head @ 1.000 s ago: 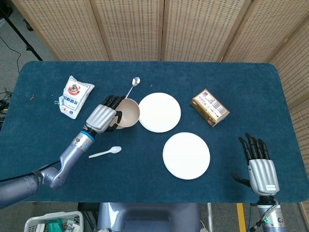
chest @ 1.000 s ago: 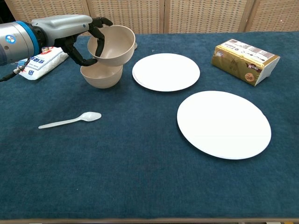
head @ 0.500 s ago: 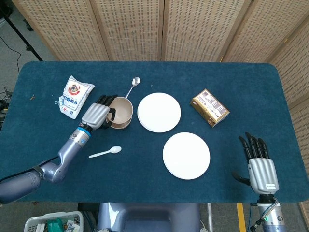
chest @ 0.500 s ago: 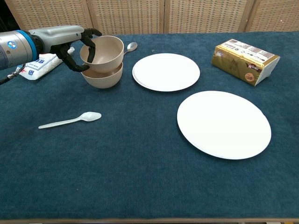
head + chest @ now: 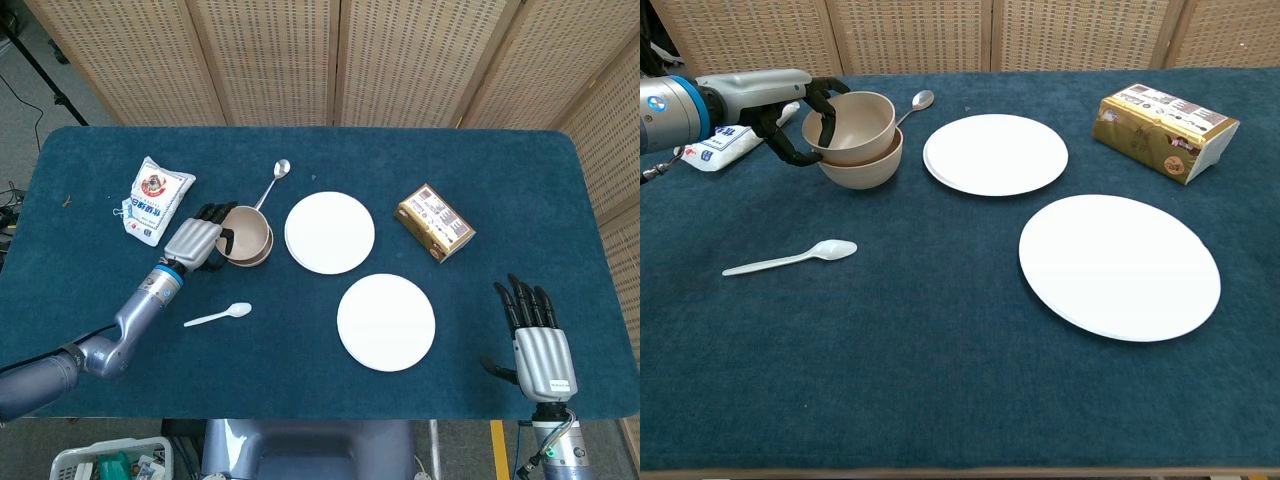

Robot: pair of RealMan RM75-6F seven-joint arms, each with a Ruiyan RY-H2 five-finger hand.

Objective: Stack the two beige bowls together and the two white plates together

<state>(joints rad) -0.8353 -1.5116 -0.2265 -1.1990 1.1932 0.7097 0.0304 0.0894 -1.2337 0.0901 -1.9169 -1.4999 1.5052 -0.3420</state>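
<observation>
While nested, upper bowl (image 5: 852,122) fills left hand (image 5: 800,115).

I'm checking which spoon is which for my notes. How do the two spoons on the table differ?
The white spoon looks like plastic and matte; the metal spoon is shiny.
The white spoon lies in front of the bowls, apart from them on bare cloth; the metal spoon lies behind them, its handle running close to them.
The white spoon's bowl end points towards the plates; the metal spoon's points towards the table's far edge.
Neither is in a hand.
</observation>
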